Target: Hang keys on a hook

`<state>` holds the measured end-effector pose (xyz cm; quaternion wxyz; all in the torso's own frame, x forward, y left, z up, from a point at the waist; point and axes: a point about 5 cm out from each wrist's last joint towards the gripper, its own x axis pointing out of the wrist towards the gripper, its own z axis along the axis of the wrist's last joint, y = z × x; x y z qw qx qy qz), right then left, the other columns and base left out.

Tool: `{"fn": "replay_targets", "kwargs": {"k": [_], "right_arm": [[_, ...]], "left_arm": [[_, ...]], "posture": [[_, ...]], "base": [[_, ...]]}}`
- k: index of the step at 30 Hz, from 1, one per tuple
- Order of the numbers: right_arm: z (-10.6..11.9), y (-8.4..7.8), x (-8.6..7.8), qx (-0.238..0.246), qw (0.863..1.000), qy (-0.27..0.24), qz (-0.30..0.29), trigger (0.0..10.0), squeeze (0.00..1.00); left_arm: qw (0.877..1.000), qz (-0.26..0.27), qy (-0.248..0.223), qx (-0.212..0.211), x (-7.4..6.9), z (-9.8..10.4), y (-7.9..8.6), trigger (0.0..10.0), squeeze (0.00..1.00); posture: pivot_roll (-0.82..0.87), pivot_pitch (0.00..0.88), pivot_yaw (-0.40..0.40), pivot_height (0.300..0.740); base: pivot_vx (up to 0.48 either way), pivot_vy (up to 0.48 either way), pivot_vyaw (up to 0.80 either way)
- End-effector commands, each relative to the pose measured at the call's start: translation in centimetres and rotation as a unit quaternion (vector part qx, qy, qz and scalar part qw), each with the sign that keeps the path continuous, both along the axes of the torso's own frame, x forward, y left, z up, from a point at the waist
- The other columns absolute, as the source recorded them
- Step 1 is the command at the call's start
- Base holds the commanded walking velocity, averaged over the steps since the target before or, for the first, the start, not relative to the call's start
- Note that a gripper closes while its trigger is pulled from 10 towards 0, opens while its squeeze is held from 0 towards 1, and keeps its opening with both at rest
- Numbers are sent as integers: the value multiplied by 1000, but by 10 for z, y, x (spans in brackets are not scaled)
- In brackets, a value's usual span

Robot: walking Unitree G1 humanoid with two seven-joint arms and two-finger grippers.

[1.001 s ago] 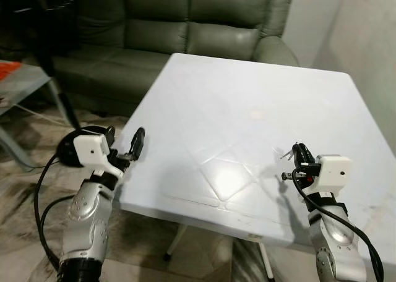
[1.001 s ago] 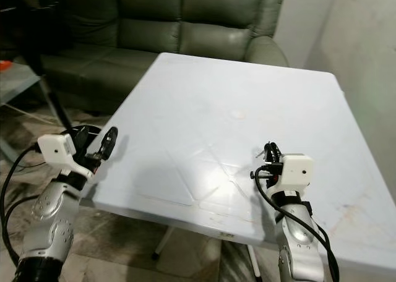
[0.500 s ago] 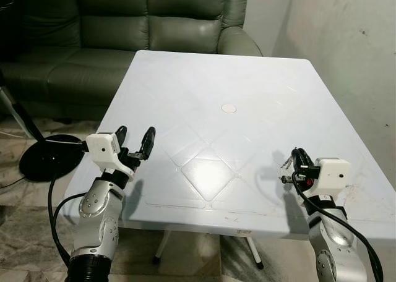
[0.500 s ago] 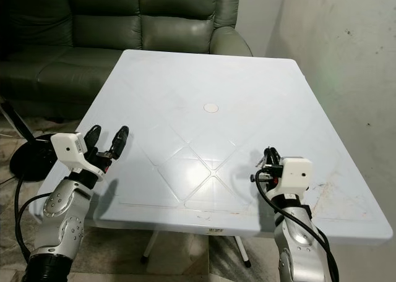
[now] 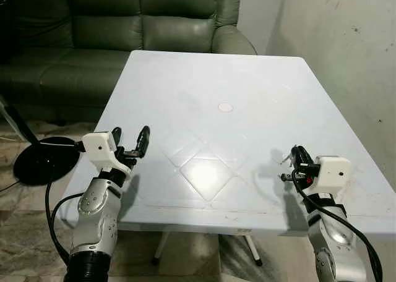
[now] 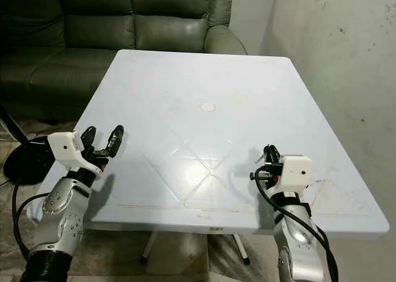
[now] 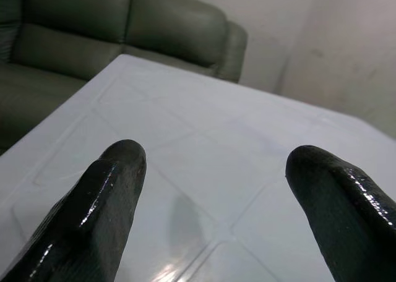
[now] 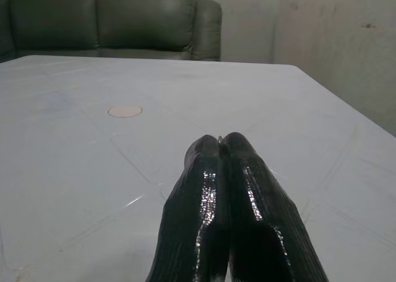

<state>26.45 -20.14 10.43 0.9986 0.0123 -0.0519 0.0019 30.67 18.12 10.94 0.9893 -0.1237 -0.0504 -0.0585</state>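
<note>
R claw (image 5: 296, 161): pinching keys (image 5: 286, 161) above bench (image 5: 210, 96).
L claw (image 5: 130, 143): spread, idle.
Progress: keys picked; hanging left, no hook seen.

A table (image 5: 210, 78) stands before a sofa (image 5: 124, 28), with a wall (image 5: 346, 47) on its right.
</note>
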Motion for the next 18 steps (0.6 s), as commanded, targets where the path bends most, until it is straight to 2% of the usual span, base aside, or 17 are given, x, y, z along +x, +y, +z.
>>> {"fn": "replay_targets", "kwargs": {"k": [1, 5, 18], "right_arm": [[3, 0, 2, 3, 1000, -5, -6, 10000, 0], [2, 2, 2, 6, 1000, -5, -5, 10000, 0], [4, 3, 1, 6, 1000, -11, -9, 10000, 0]], "left_arm": [[1000, 13, 2, 12, 5, 3, 1, 10000, 0], [999, 26, 7, 21, 9, 4, 2, 10000, 0], [999, 6, -14, 33, 12, 12, -7, 10000, 0]], "posture": [[-19, 0, -15, 740], [-19, 0, -11, 740], [-22, 0, -4, 740]], "base": [[0, 0, -525], [0, 0, -531], [0, 0, -526]]}}
